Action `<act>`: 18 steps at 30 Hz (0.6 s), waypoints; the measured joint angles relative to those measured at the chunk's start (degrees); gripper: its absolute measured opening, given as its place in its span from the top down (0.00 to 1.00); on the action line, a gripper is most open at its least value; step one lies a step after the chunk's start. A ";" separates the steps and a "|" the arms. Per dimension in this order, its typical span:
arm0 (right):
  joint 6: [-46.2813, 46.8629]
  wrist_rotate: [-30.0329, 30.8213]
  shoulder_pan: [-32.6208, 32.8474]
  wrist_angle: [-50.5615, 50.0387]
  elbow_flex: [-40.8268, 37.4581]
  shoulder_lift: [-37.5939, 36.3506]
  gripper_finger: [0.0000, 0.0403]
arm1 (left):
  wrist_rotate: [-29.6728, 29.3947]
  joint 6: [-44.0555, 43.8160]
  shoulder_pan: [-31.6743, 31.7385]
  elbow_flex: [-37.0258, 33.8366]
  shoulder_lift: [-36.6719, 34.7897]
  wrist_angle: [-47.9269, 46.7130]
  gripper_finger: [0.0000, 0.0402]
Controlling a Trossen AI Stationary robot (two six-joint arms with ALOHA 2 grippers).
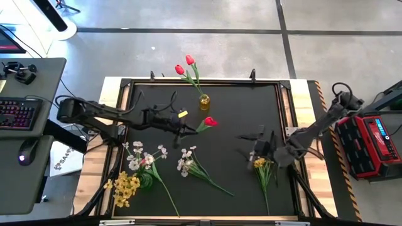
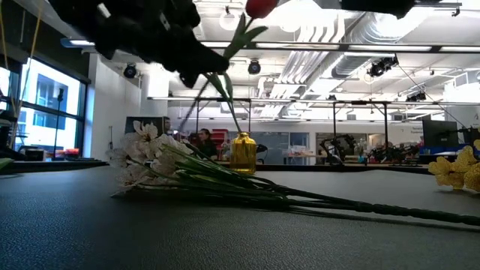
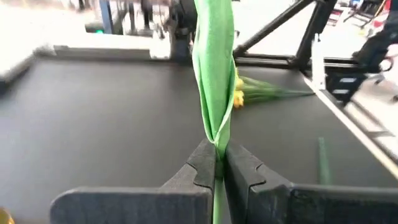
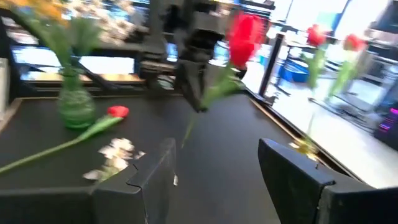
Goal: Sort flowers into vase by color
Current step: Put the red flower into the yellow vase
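Observation:
My left gripper [image 1: 187, 129] reaches over the table's middle, shut on a red tulip [image 1: 211, 122]. A small yellow vase [image 1: 204, 102] near the far edge holds two red tulips [image 1: 184, 65]. A green vase [image 1: 146, 179] near the left front holds yellow blossoms [image 1: 125, 186]. Beside it another red tulip [image 4: 115, 112] and a white spray [image 1: 186, 161] lie flat on the mat. My right gripper [image 1: 257, 148] is open, just above a yellow bunch [image 1: 260, 164] that lies on the mat, touching nothing. My left gripper pinches the tulip's green stem and leaf [image 3: 216, 138] between its two fingers. The fingers come in about level from the table's left. The tulip is lifted clear of the mat, and its red bloom [image 2: 259, 7] sticks out past the fingertips toward the right.
The black mat [image 1: 232, 107] has a raised frame all round. Bare mat lies between the yellow vase and my right gripper. A red case [image 1: 370, 141] stands off the right edge; a keyboard and mouse [image 1: 25, 154] sit on a desk to the left.

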 joint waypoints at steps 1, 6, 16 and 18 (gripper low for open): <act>1.67 2.30 0.85 -2.41 0.00 -0.47 0.46 | -0.55 2.10 0.17 0.02 1.00 2.56 1.00; 10.16 8.90 2.79 -10.19 0.00 -1.01 0.46 | -7.14 8.40 1.69 0.07 6.88 23.06 1.00; 14.68 10.25 2.79 -13.35 0.00 -0.98 0.46 | -7.33 1.32 10.61 1.78 19.91 57.85 1.00; 14.66 11.10 2.79 -13.34 0.00 -0.98 0.46 | -7.37 -1.36 12.08 3.74 22.47 59.82 1.00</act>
